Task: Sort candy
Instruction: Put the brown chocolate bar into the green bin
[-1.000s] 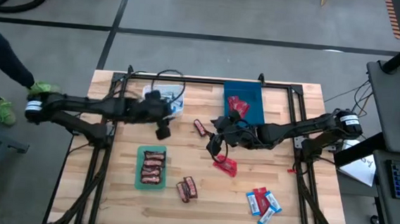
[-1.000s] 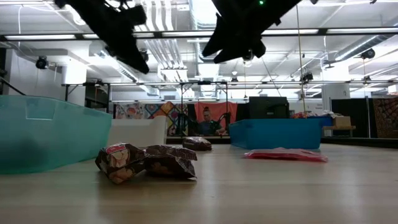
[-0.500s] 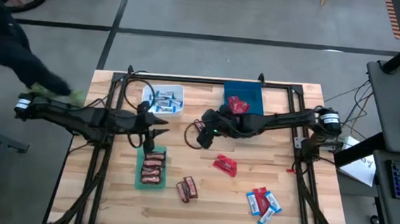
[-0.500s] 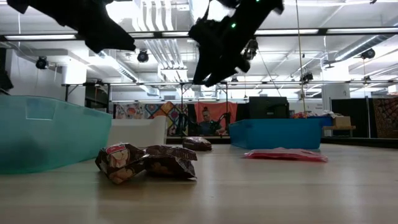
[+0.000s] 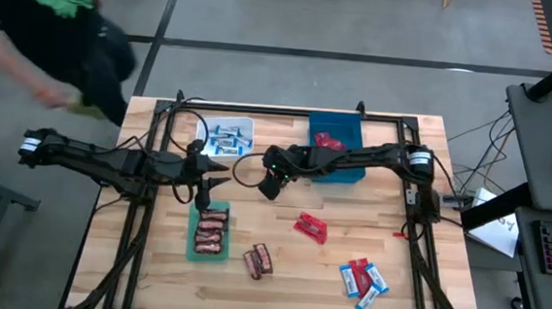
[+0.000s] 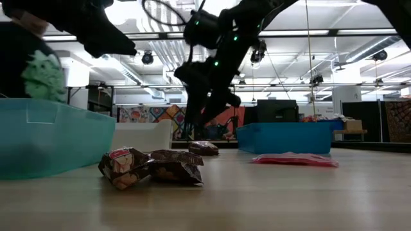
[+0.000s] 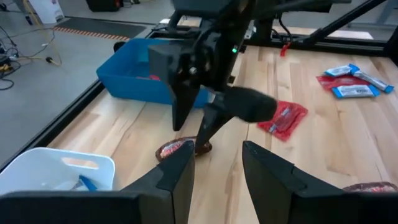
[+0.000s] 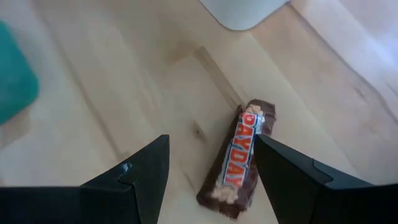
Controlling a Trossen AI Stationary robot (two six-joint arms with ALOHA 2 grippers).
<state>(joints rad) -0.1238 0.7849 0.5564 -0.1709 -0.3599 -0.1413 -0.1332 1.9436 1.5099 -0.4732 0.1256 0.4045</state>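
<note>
We see the right tool point(image 5: 271, 183) hanging open-fingered just above a lone brown bar point(image 8: 239, 158), which lies flat on the bench point(image 5: 417, 233) between its two spread fingers point(image 8: 134, 180), untouched. From above, that bar sits at about 10 o'clock from the red packet point(image 5: 311, 227). The left tool point(image 5: 208, 174), only partly open and empty, hovers at 12 o'clock of the green bin point(image 5: 191, 251) of brown bars.
</note>
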